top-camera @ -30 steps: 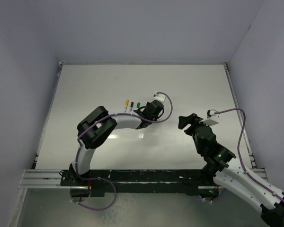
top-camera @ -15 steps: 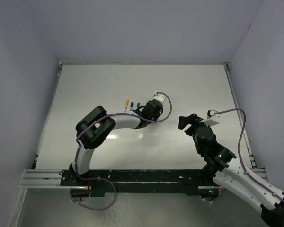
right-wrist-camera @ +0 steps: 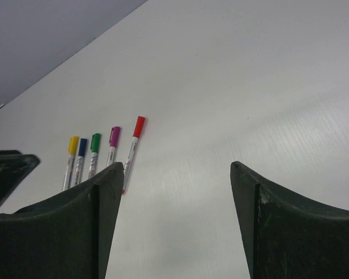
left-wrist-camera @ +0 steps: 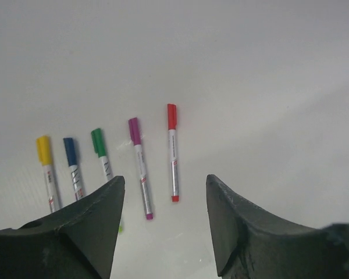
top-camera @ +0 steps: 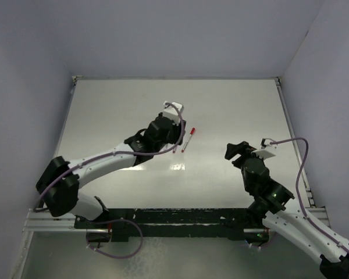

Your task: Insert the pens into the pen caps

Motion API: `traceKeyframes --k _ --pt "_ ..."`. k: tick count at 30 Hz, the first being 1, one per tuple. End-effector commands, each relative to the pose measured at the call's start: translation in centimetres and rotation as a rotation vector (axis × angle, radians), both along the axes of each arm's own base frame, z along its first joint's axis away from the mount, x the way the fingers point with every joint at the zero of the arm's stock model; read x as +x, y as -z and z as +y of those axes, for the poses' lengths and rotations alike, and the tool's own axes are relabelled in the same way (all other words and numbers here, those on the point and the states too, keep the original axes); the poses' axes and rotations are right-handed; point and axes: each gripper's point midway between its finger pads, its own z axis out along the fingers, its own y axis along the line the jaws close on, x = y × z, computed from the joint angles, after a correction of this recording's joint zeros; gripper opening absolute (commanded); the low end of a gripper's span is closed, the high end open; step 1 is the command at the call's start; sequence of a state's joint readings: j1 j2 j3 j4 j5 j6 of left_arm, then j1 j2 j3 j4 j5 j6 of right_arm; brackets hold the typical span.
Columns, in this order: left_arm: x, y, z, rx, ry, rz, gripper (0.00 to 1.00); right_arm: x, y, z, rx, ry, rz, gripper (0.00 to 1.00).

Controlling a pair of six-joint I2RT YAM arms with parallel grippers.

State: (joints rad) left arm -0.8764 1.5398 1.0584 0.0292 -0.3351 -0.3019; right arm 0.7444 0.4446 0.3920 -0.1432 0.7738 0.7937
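Five pens (left-wrist-camera: 141, 174) lie flat in a row, side by side and not touching, and every one is capped. In the left wrist view, from the left: yellow cap (left-wrist-camera: 43, 150), blue cap (left-wrist-camera: 70, 151), green cap (left-wrist-camera: 98, 142), purple cap (left-wrist-camera: 134, 131), red cap (left-wrist-camera: 171, 116). The barrels are whitish. The purple and red pens show matching coloured tail ends.

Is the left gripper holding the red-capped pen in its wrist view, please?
No, the red-capped pen lies on the table beyond the left gripper, whose jaws stand open and empty.
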Motion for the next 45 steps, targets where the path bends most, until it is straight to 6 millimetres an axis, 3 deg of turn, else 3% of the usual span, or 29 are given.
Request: traceKeyframes --k 1,4,8,10,11,13,20,22,26,29,38,45 --pt "-1.1 -1.6 5.6 -0.113 -0.083 0.005 0.64 -0.2 0.0 -2.9 -0.046 0.119 0.007 0.76" --pt "-2.2 -2.2 10.2 -0.125 -0.166 -0.003 0.66 -0.1 -0.3 -4.0 -0.054 0.151 0.011 0.77" --pt "-4.4 -2.9 14.1 -0.124 -0.252 0.005 0.68 0.2 -0.4 -5.6 -0.054 0.211 0.018 0.77" --pt "-5.7 -2.8 15.2 -0.146 -0.272 0.027 0.68 0.1 -0.7 -6.1 -0.043 0.227 0.010 0.77" --pt "-6.4 -2.6 15.6 -0.160 -0.278 0.040 0.74 0.0 -0.8 -6.3 -0.037 0.230 0.008 0.77" --pt "-7.7 -2.4 16.5 -0.190 -0.296 0.060 0.99 -0.3 -1.1 -6.5 -0.024 0.233 0.008 0.77" --pt "-11.0 -2.4 20.2 -0.197 -0.397 0.120 0.99 -3.0 -1.8 -8.6 -0.039 0.273 0.035 0.78" --pt "-11.5 -2.6 20.6 -0.171 -0.390 0.129 0.99 -3.8 -1.9 -9.2 -0.024 0.287 0.029 0.78" --pt "-11.8 -3.3 19.6 -0.197 -0.316 0.119 0.99 -4.6 -2.1 -9.6 0.018 0.290 -0.009 0.79" --pt "-11.7 -2.8 19.8 -0.176 -0.333 0.127 0.99 -4.8 -2.1 -9.6 0.032 0.285 -0.024 0.79" --pt "-11.9 -1.4 20.1 -0.200 -0.368 0.147 0.99 -4.7 -1.4 -9.5 0.000 0.284 0.027 0.80" --pt "-12.4 -1.6 21.3 -0.214 -0.399 0.122 0.99 -4.6 -1.1 -9.6 -0.011 0.292 0.034 0.80"
